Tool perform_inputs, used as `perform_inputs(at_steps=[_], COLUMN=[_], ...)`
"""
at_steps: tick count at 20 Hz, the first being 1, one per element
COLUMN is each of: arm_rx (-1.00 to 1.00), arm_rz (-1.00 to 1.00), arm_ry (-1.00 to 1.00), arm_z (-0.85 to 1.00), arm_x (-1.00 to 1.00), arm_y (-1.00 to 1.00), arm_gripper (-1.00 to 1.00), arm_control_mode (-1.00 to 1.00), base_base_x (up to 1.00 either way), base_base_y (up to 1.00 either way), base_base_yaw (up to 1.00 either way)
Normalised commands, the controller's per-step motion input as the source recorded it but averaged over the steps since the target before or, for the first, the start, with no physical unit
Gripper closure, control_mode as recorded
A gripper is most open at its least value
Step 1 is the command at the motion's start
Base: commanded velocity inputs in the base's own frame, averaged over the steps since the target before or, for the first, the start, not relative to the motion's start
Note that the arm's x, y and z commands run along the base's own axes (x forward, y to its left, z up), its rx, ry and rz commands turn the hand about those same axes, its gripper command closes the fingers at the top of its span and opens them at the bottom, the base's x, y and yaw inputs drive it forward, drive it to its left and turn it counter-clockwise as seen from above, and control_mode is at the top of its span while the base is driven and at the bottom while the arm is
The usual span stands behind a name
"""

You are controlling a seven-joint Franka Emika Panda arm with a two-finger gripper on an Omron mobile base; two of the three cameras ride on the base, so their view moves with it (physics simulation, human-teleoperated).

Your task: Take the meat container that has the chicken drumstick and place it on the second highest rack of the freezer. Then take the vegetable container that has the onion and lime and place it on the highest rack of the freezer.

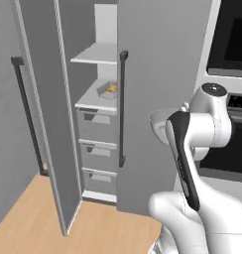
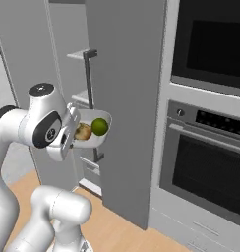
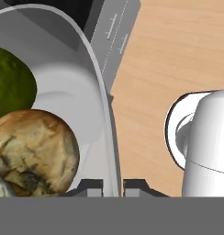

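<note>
Left base view: the freezer (image 1: 100, 114) stands open; the meat container (image 1: 108, 90) with the chicken drumstick (image 1: 112, 89) sits on its second shelf from the top, well apart from the arm.

Right base view: the vegetable container (image 2: 99, 133), holding the onion (image 2: 83, 131) and lime (image 2: 100, 126), juts from the hand, held up before the freezer.

Hand view: the gripper (image 3: 112, 187) is clenched on the container's rim, onion nearest the fingertips, lime just beyond

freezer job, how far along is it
Done: the meat container with the chicken drumstick sits on a freezer shelf, one rack below the top. In hand: the fingers pinch the rim of the vegetable container holding onion and lime. Left: placing it on the highest rack.
</note>
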Motion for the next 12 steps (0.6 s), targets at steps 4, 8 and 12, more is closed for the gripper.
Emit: perform_inputs(at_steps=[4,8,12], arm_rx=[0.00,0.00,0.00], arm_rz=[0.00,0.00,0.00], arm_ry=[0.00,0.00,0.00], arm_z=[0.00,0.00,0.00], arm_x=[0.00,0.00,0.00], arm_y=[0.00,0.00,0.00], arm_gripper=[1.00,1.00,1.00], arm_control_mode=[1.00,1.00,1.00], base_base_x=[0.02,0.07,0.29], base_base_y=[0.84,0.87,0.69], base_base_yaw=[-0.39,-0.39,-0.37])
